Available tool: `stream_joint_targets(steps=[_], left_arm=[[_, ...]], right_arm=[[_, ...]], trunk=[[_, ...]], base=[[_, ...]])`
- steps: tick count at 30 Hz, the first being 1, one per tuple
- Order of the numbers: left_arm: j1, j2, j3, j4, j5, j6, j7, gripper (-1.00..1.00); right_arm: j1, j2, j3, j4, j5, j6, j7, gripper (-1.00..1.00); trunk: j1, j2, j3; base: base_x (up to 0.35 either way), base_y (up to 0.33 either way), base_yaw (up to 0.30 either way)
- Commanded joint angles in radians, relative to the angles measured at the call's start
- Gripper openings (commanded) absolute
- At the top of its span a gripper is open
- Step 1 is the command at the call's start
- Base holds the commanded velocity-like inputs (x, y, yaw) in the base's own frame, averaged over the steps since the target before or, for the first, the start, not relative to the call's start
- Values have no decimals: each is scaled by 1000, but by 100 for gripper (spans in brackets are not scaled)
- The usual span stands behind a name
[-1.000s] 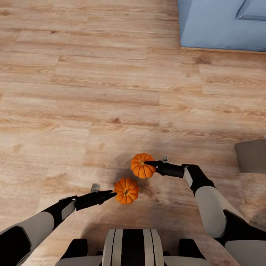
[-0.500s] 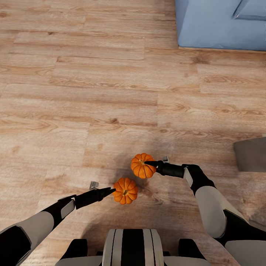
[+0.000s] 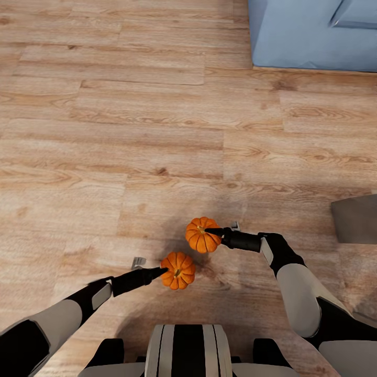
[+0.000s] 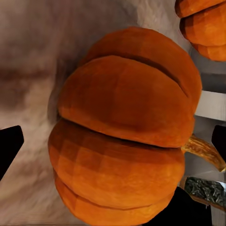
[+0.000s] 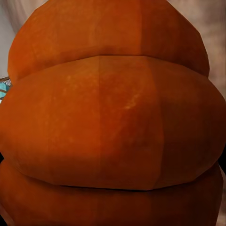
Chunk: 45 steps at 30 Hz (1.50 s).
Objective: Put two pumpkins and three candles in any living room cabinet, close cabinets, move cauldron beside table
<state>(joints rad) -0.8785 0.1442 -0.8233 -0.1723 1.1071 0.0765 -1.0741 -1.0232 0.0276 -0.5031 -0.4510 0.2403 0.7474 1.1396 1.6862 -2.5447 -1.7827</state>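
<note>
Left gripper (image 3: 163, 271) is open around the near pumpkin (image 3: 178, 270), and the right gripper (image 3: 212, 231) is clamped on the far pumpkin (image 3: 202, 234); only the far one is carried in front of the trunk, above the floor (image 3: 131, 131).

By size: the floor's wood planks run across the head view; a blue sofa (image 3: 314, 34) fills its upper right corner, well away from the arms; a grey slab (image 3: 356, 219) shows at the right edge, too cropped to identify.

Progress, as I judge it: only the far pumpkin is picked up and neither is in a cabinet. The candles, the closing of cabinets and the cauldron all seem to remain, so the task looks early.

Orientation: each pumpkin is squat, its short axis running through the stem. In the head view both stems face roughly up toward the camera. In the left wrist view the near pumpkin (image 4: 125, 132) lies sideways to the fingers, its stem (image 4: 202, 150) pointing across the open jaws. In the right wrist view the far pumpkin (image 5: 113, 122) shows only ribbed flank; its stem is hidden there.
</note>
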Motion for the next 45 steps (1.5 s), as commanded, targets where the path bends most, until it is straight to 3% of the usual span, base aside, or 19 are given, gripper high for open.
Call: stream_joint_targets(steps=[1,8,45], left_arm=[[0,-2,0,-1,-1,12,4,100],[0,-27,-2,2,-4,41,11,100],[0,-39,2,3,2,63,43,100]], right_arm=[[0,0,0,0,-1,1,0,-100],[0,0,0,0,-1,1,0,-100],[0,1,-2,0,-1,7,0,-100]], trunk=[[0,0,0],[0,0,0],[0,0,0]], base=[[0,0,0],[0,0,0],[0,0,0]])
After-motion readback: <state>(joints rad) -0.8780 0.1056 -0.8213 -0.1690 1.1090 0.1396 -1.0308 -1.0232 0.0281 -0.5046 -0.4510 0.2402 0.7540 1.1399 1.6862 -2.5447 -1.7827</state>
